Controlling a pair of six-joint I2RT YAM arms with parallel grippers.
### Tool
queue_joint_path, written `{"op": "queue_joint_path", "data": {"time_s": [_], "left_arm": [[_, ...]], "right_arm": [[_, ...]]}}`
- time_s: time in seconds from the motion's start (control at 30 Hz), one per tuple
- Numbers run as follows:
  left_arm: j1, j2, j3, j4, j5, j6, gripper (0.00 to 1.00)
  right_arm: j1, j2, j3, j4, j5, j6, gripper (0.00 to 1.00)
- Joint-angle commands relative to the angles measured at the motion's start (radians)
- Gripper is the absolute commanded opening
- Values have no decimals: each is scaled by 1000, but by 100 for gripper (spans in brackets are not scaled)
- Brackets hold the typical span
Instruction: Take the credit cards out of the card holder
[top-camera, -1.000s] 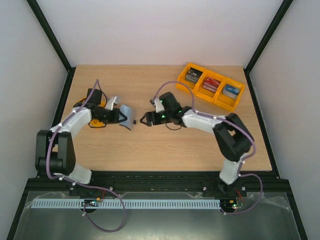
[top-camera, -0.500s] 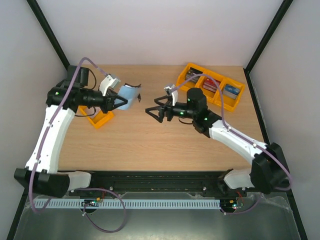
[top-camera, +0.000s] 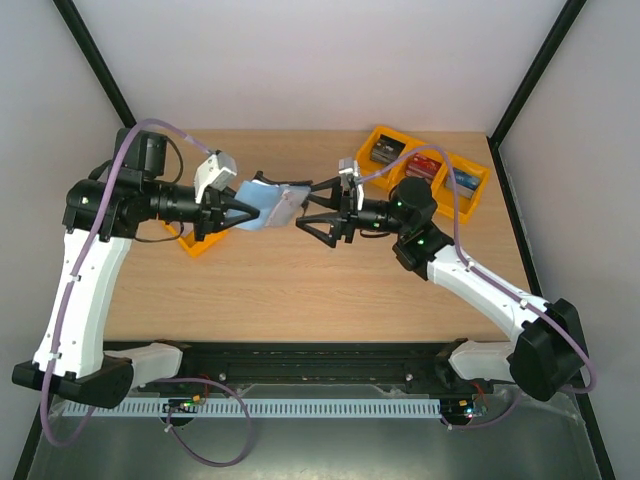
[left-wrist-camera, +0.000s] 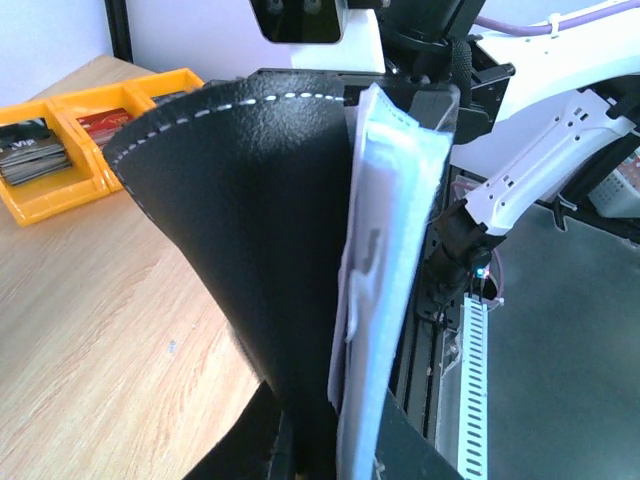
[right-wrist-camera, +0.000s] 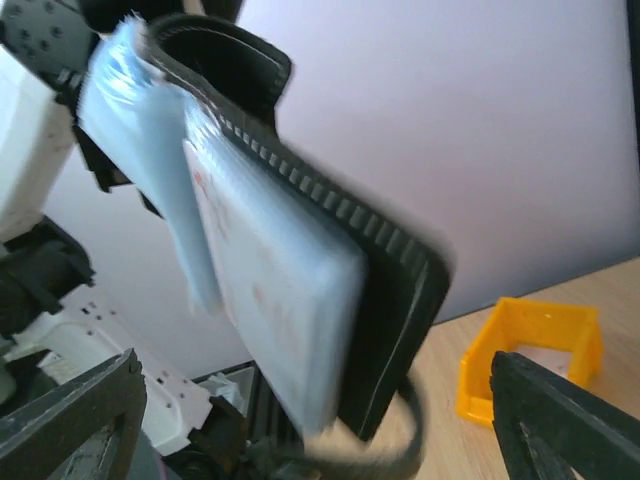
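Observation:
The black card holder hangs open in the air, held at its left end by my shut left gripper. In the left wrist view its black cover shows broad and curved beside the clear pocket. The credit cards sit in the grey-blue pocket; faint red marks show through it in the right wrist view. My right gripper is open, its fingertips just at the holder's right end. In its own view the gripper has its fingers spread wide, with the holder close in front.
A yellow three-compartment tray with thick card stacks stands at the back right of the wooden table, and also shows in the left wrist view. A small yellow tray lies under the left arm; it shows in the right wrist view.
Both arms have risen off the table. The left gripper has carried the holder up and to the right. The right gripper has opened wider and closed in on the holder's free end.

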Motion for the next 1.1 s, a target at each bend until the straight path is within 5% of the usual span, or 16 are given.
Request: {"op": "queue_joint_path", "data": {"time_s": [0.0, 0.13, 0.2, 0.27, 0.3, 0.47, 0.6, 0.77, 0.93, 1.07], "left_arm": [[3, 8, 6, -2, 44, 0, 2], [4, 10, 4, 3, 55, -5, 2], [2, 10, 4, 3, 60, -5, 2], [2, 6, -3, 3, 56, -4, 2], [4, 2, -12, 2, 55, -2, 2], [75, -43, -164, 131, 22, -125, 8], [184, -68, -306, 330, -236, -368, 52], [271, -73, -337, 401, -311, -416, 80], [269, -86, -354, 411, -336, -410, 80], [195, -94, -390, 413, -226, -400, 51]], "right_arm": [[10, 11, 42, 119, -107, 68, 87], [24, 30, 61, 119, -111, 83, 61], [26, 34, 65, 124, -118, 90, 40], [26, 34, 63, 133, -134, 91, 8], [26, 30, 61, 139, -141, 88, 3], [26, 5, 32, 104, -99, 56, 2], [26, 17, 59, -96, 75, -14, 2], [26, 71, 138, -415, 411, -76, 2], [32, 159, 205, -640, 711, -57, 2], [90, 267, 336, -801, 836, -46, 2]]}}
